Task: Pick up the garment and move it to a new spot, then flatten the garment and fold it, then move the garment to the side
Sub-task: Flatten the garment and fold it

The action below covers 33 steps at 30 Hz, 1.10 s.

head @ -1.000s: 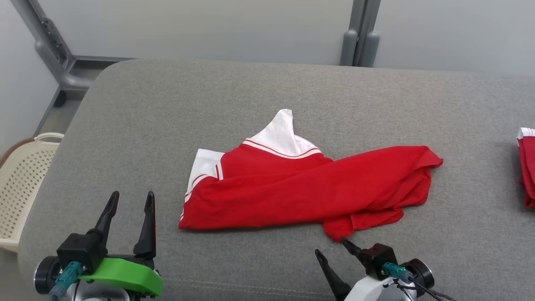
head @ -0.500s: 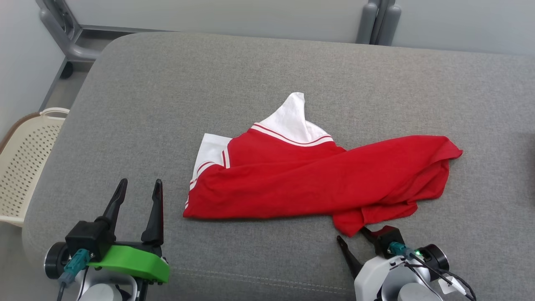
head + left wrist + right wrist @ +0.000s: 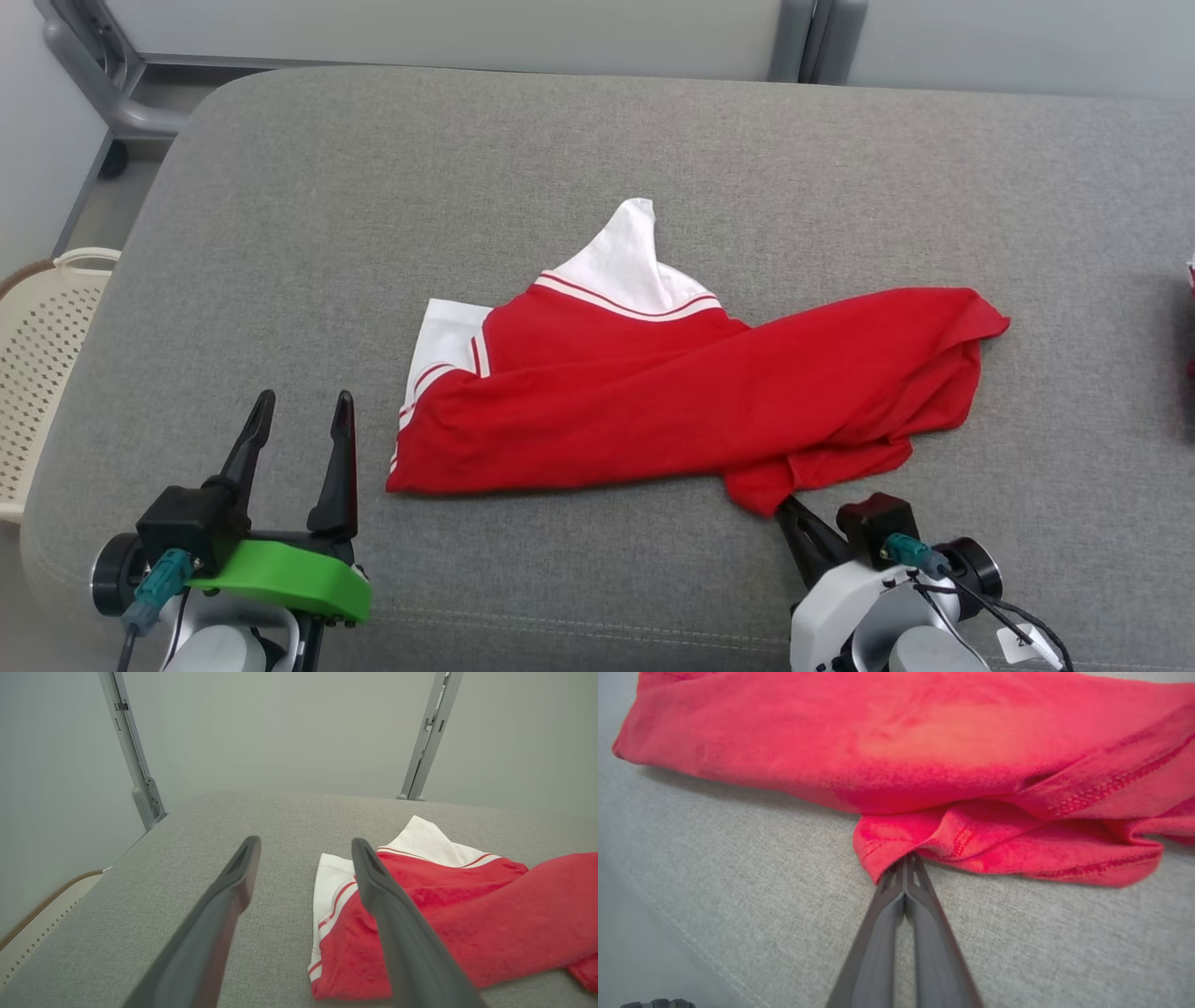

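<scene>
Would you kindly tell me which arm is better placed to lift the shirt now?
The right arm. The right gripper is shut on the near corner of the shirt, ready to lift. The left gripper stands open beside the white end, touching no cloth.

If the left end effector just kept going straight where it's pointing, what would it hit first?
Probably the pale panel behind the table: the open left end effector points just beside the red shirt's white sleeve. Its nearer finger might brush that sleeve; depth is unclear.
</scene>
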Motion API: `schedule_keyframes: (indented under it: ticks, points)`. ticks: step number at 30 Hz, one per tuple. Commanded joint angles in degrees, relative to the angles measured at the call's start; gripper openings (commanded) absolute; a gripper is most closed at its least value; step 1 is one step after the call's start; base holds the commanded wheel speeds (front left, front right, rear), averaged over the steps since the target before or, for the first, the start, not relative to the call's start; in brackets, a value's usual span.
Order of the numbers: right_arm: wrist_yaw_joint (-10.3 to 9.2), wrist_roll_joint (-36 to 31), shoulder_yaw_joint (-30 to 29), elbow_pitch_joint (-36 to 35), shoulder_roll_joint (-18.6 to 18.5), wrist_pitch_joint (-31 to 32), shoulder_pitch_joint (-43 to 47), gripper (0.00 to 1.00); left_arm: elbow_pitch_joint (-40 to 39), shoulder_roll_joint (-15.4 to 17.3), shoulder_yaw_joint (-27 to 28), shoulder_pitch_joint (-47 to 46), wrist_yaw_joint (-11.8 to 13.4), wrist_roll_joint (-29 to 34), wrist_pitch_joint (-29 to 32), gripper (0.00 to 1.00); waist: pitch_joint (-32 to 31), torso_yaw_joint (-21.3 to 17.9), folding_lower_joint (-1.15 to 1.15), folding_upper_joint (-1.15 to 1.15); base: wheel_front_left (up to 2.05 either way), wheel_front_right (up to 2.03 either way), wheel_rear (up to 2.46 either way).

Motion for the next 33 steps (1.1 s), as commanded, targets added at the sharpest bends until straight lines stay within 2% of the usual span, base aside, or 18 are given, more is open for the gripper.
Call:
schedule_keyframes:
  ticks: [1,9,10,11,12,16,26,33]
  points:
    - [-0.09,0.67,-0.42,-1.21,-0.07,-0.24,1.20,0.00,0.19,-0.11,0.24,-0.43,-0.26,0.52,-0.29,1.00,-0.32,-0.37,0.00,0.00,0.00,0.00,0.00]
    - [-0.09,1.21,-5.23,-15.67,0.04,-1.08,8.28,0.00,0.05,0.25,1.18,1.42,0.20,0.61,-0.21,1.00,-2.30,-3.25,0.00,0.00,0.00,0.00,0.00]
    - [-0.09,0.96,-6.19,-17.73,0.15,-1.23,9.11,0.22,-0.07,0.45,1.40,1.60,0.33,0.62,-0.21,1.00,-2.50,-3.74,0.00,0.00,0.00,0.00,0.00]
    - [-0.09,0.73,-7.19,-19.69,0.21,-1.51,9.73,0.48,-0.11,0.64,1.48,1.83,0.37,0.66,-0.22,1.00,-2.78,-4.20,0.00,0.00,0.00,0.00,0.00]
    - [-0.09,0.54,-8.06,-21.68,0.30,-1.56,10.28,1.00,-0.23,0.71,1.46,1.99,0.38,0.65,-0.22,1.00,-2.95,-4.62,0.00,0.00,0.00,0.00,0.00]
    - [-0.09,-0.49,-10.78,-27.28,0.53,-1.69,11.29,1.00,-0.51,1.31,1.46,2.02,0.55,0.95,0.01,1.00,-3.79,-6.09,0.00,0.00,0.00,0.00,0.00]
    - [-0.09,-3.37,-16.84,-35.33,0.74,0.69,12.09,1.00,-1.29,2.30,0.55,4.80,1.50,0.62,1.67,1.00,-8.36,-8.79,0.00,0.00,0.00,0.00,0.00]
    - [-0.09,-3.58,-17.44,-38.13,0.87,2.39,15.51,1.00,-1.93,2.75,0.98,6.00,2.00,-0.08,1.66,1.00,-9.31,-8.87,0.00,0.00,0.00,0.00,0.00]
